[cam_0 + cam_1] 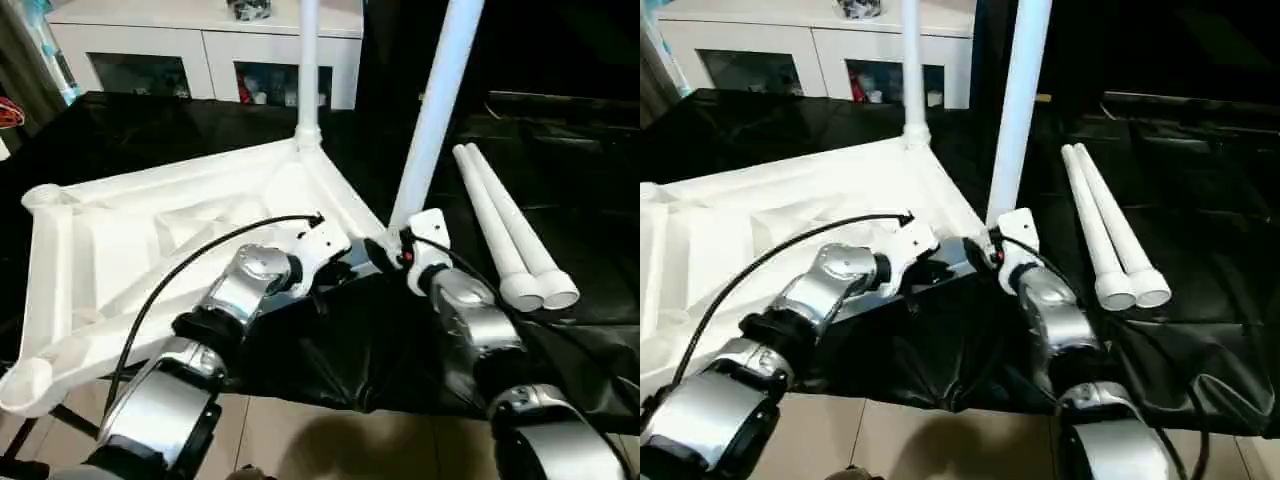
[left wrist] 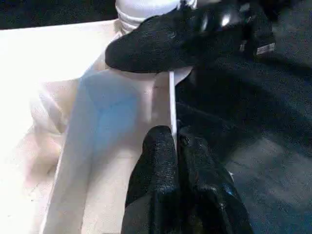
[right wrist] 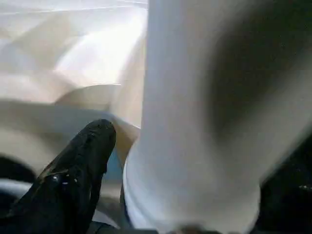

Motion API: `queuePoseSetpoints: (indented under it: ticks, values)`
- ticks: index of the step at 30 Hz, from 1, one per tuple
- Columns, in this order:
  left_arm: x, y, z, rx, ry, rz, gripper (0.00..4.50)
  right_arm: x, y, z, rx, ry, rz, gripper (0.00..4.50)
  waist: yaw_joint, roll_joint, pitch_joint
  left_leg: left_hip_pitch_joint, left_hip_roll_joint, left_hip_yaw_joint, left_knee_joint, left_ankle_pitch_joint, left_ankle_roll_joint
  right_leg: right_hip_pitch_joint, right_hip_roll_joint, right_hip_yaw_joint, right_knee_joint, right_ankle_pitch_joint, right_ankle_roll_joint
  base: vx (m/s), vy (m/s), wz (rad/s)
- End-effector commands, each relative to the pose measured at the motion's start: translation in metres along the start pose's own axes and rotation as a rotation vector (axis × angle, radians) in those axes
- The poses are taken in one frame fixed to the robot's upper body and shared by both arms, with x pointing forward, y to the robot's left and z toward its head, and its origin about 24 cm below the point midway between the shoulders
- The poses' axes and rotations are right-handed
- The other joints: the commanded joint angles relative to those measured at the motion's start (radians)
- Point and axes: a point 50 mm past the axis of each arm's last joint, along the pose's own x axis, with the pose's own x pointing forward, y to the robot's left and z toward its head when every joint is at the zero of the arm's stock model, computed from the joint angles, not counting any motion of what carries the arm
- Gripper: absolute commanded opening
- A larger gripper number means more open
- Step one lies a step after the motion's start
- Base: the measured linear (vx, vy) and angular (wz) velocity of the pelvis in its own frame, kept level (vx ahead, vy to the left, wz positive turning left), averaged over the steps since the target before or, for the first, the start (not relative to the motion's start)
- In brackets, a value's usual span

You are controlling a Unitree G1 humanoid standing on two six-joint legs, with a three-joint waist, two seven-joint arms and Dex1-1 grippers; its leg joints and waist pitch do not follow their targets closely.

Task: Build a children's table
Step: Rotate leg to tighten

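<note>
The square white plastic tabletop lies ribbed underside up on the black-covered bench, 1 round tapering white leg already standing in its far corner socket. The left gripper is pinched together on the top's thin edge wall. Just beyond it, the right gripper clamps the base of a second white leg, tilted over the near corner. Seating looks underway; next it needs straightening and pressing down. 2 spare white legs lie beyond the right gripper

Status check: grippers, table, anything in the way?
Left gripper pinching tabletop rim. Right gripper steadying second leg at corner socket. One leg mounted, two spare legs on black cloth. Nothing blocking.
</note>
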Motion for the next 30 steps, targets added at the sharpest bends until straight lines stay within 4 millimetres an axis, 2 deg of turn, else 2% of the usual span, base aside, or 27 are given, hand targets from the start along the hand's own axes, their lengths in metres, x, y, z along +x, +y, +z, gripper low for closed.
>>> queuePoseSetpoints:
  ticks: [1, 5, 9, 10, 12, 15, 21, 26, 30]
  values:
    - [0.003, -0.008, 0.012, 0.061, -0.081, -0.081, 0.0, 0.0, 0.017, 0.0, -0.08, 0.009, 0.182, 3.93, 0.003, -0.008, -0.065, 0.007, 0.088, -0.041, -0.062, -0.162, 0.087, 0.051, -0.129, 0.079, -0.074, -0.268, -0.157, 0.0, 0.0, 0.0]
    - [-0.007, -0.004, 0.006, 0.074, -0.068, -0.11, 0.0, -0.015, 0.011, -0.001, -0.113, 0.016, 0.307, 3.93, 0.006, -0.008, -0.062, 0.007, 0.088, -0.042, -0.064, -0.184, 0.087, 0.05, -0.126, 0.077, -0.08, -0.333, -0.133, 0.0, 0.0, 0.0]
    - [-0.019, 0.001, 0.001, 0.091, -0.054, -0.155, 0.0, -0.033, 0.01, 0.002, -0.122, 0.021, 0.49, 3.93, 0.016, -0.009, -0.064, 0.007, 0.091, -0.042, -0.063, -0.175, 0.099, 0.051, -0.125, 0.077, -0.081, -0.331, -0.123, 0.0, 0.0, 0.0]
    - [-0.022, 0.001, 0.0, 0.096, -0.049, -0.163, 0.0, -0.036, 0.011, 0.002, -0.122, 0.026, 0.519, 3.76, 0.015, -0.01, -0.065, 0.005, 0.092, -0.042, -0.062, -0.164, 0.103, 0.049, -0.125, 0.076, -0.075, -0.307, -0.133, 0.0, 0.0, 0.0]
    - [-0.024, 0.002, -0.001, 0.098, -0.045, -0.175, 0.0, -0.039, 0.012, 0.002, -0.124, 0.031, 0.552, 3.6, 0.016, -0.01, -0.065, 0.006, 0.089, -0.042, -0.061, -0.16, 0.1, 0.049, -0.126, 0.075, -0.077, -0.314, -0.136, 0.0, 0.0, 0.0]
    - [-0.034, 0.005, -0.005, 0.11, -0.029, -0.22, 0.0, -0.048, 0.015, 0.001, -0.136, 0.066, 0.658, 3.32, 0.023, -0.009, -0.065, 0.005, 0.09, -0.042, -0.062, -0.158, 0.102, 0.048, -0.125, 0.075, -0.079, -0.329, -0.125, 0.0, 0.0, 0.0]
    - [-0.043, 0.008, -0.01, 0.113, -0.009, -0.244, 0.0, -0.052, 0.018, 0.001, -0.133, 0.088, 0.71, 2.82, 0.024, -0.009, -0.065, 0.008, 0.091, -0.042, -0.062, -0.162, 0.087, 0.045, -0.127, 0.075, -0.078, -0.336, -0.128, 0.0, 0.0, 0.0]
    - [-0.044, 0.009, -0.009, 0.099, -0.026, -0.243, 0.0, -0.053, 0.021, 0.001, -0.107, 0.085, 0.721, 2.72, 0.026, -0.01, -0.066, 0.007, 0.091, -0.042, -0.063, -0.159, 0.082, 0.046, -0.128, 0.076, -0.078, -0.332, -0.126, 0.0, 0.0, 0.0]
    - [-0.038, 0.009, -0.005, 0.08, -0.054, -0.202, 0.0, -0.048, 0.024, 0.0, -0.068, 0.053, 0.649, 2.71, 0.029, -0.01, -0.066, 0.007, 0.092, -0.042, -0.062, -0.149, 0.082, 0.045, -0.129, 0.076, -0.076, -0.311, -0.134, 0.0, 0.0, 0.0]
